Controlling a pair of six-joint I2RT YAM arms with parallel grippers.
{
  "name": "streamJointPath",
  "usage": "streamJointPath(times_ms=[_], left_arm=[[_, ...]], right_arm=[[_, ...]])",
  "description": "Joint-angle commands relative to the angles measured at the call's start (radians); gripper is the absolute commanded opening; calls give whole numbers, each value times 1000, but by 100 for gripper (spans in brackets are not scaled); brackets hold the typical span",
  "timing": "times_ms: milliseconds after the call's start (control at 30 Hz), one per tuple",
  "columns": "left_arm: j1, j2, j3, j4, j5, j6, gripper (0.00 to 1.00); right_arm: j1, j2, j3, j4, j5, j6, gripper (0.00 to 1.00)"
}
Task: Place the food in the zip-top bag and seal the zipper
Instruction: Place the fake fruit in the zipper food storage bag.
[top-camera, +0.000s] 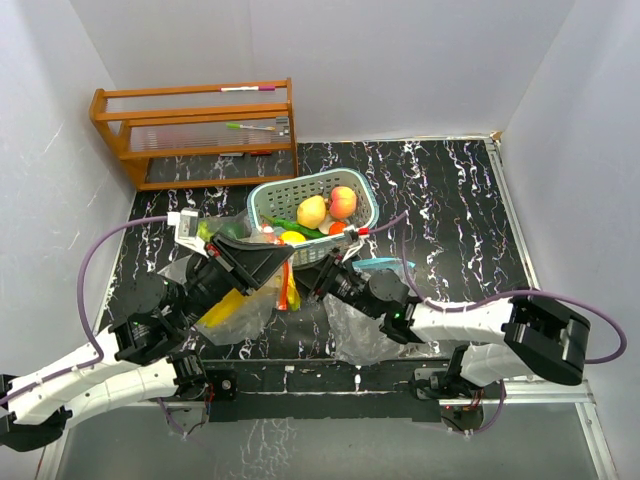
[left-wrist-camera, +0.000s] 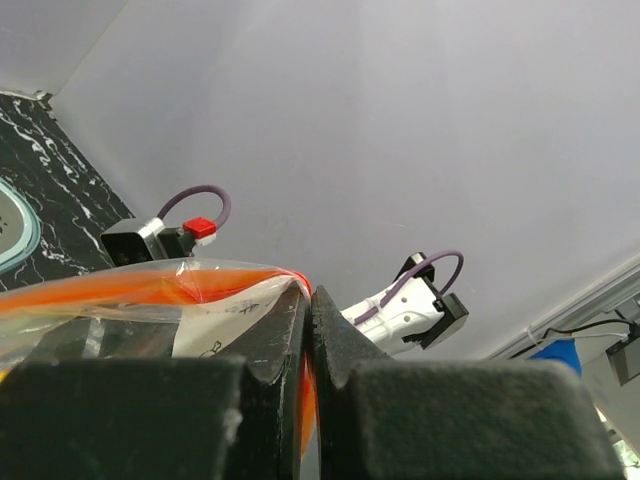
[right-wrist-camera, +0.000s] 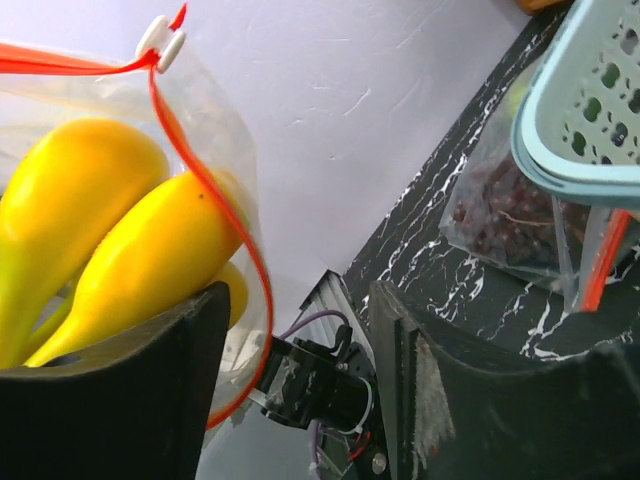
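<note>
**Top external: left arm pinches the banana bag, right fingers spread**

From above, the left gripper (top-camera: 286, 262) and the right gripper (top-camera: 322, 282) meet near the middle of the black marble table (top-camera: 440, 200), with the left one at 9 o'clock of the right. The zip-top bag (top-camera: 245, 318) lies toward 7 o'clock of them, and the yellow bananas (top-camera: 222, 306) show through its clear plastic. Its orange zipper strip (top-camera: 290, 290) runs down between the two grippers.

The left wrist camera shows that arm's two black fingers pressed together on the strip, with the bag's film trailing off toward 9 o'clock.

In the right wrist camera the fingers (right-wrist-camera: 130, 390) stand well apart and clamp nothing. The bag's rim curves down into the gap, just beside the finger at 8 o'clock. The white slider (right-wrist-camera: 165, 40) sits on the strip at 11 o'clock, and the bananas fill the bag below it.

At 12 o'clock of the grippers stands a pale green basket (top-camera: 262, 200), which holds a lemon (top-camera: 311, 211) and a peach (top-camera: 343, 202), among other pieces too hidden to name. In the right wrist view a second clear bag (right-wrist-camera: 470, 235) lies under the basket's rim at 3 o'clock, with purple grapes (right-wrist-camera: 510, 210) inside. A wooden rack (top-camera: 195, 130) stands in the table's 11 o'clock corner.
</note>
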Motion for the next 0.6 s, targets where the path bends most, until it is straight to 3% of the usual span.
streamJointPath(times_ms=[0,133,267,367,433,567], left_arm=[[-1,12,21,73,41,1,0],[-1,21,17,91,51,-1,0],[0,28,11,103,56,-8,0],[-1,26,11,101,57,-7,0],[0,20,9,86,53,-3,0],[-1,-9,7,-29,-5,9,0]], right_arm=[[0,-48,-21,81,7,29,62],[-1,-52,-41,126,-13,40,58],[-1,-51,-42,186,-70,40,29],[-1,-78,-50,171,-63,39,14],[-1,-126,-43,58,-8,14,8],[0,-236,61,-455,215,-134,8]])
